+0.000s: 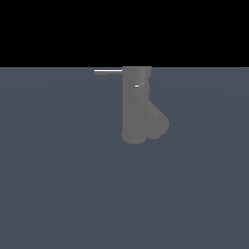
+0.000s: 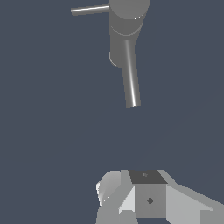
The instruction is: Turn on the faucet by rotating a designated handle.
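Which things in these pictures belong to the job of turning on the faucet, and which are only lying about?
Belong to the job:
- faucet, grey, upright, with a stubby spout
- handle, thin rod out from the faucet's top, toward the exterior view's left
- gripper, seen only in the wrist view, apart from the faucet

Only lying about:
- nothing; only the dark floor under the faucet

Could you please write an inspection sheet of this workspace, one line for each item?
Surface: plain dark blue-grey floor, bare where visible.
Faucet: matte grey faucet stands upright, stubby spout toward the exterior view's right.
Handle: thin silvery handle sticks out sideways from the top, toward the exterior view's left.
Clutter: nothing seen.
Gripper: gripper only partly in the wrist view, apart from the faucet; fingers not clear, state cannot be told.
Cables: nothing seen.
Surroundings: black background above the floor.
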